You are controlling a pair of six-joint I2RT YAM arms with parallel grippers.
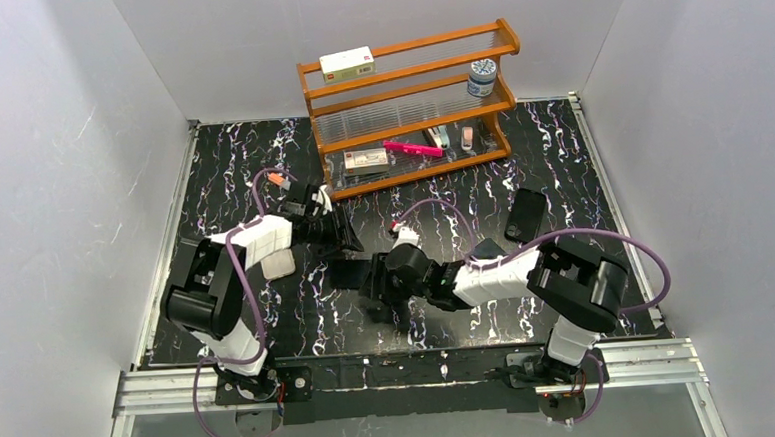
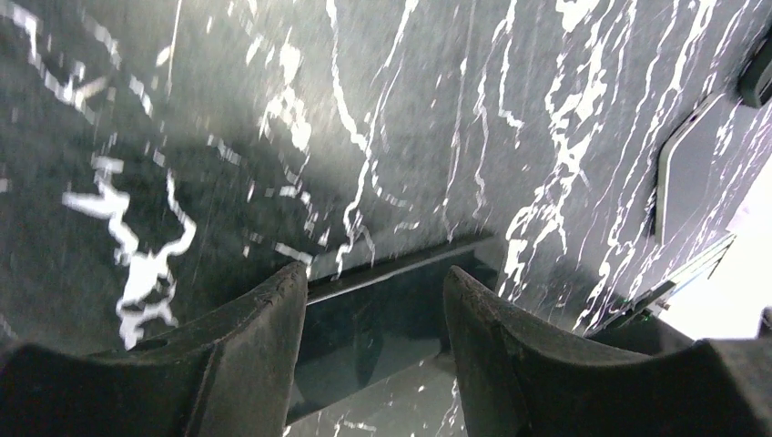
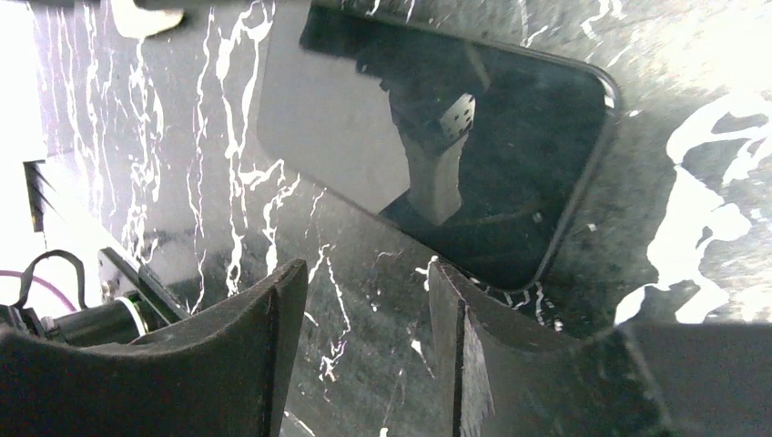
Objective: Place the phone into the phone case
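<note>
The phone (image 1: pixel 344 273), a glossy dark slab, lies flat on the black marbled table between my two grippers. In the right wrist view the phone (image 3: pixel 473 137) lies just beyond my right gripper (image 3: pixel 364 269), whose open, empty fingers stand over bare table. In the left wrist view the phone (image 2: pixel 373 319) shows as a dark band with a thin pale edge, crossing between the spread fingers of my left gripper (image 2: pixel 373 273). From above, the left gripper (image 1: pixel 350 245) is at the phone's far side and the right gripper (image 1: pixel 376 297) at its near side. The matte black phone case (image 1: pixel 526 214) lies apart at the right.
A wooden shelf rack (image 1: pixel 408 107) with boxes, a jar and small items stands at the back. A pale square pad (image 1: pixel 278 264) lies beside the left arm. A flat slab with a thin pale outline (image 2: pixel 692 164) lies near a metal rail; I cannot tell what it is.
</note>
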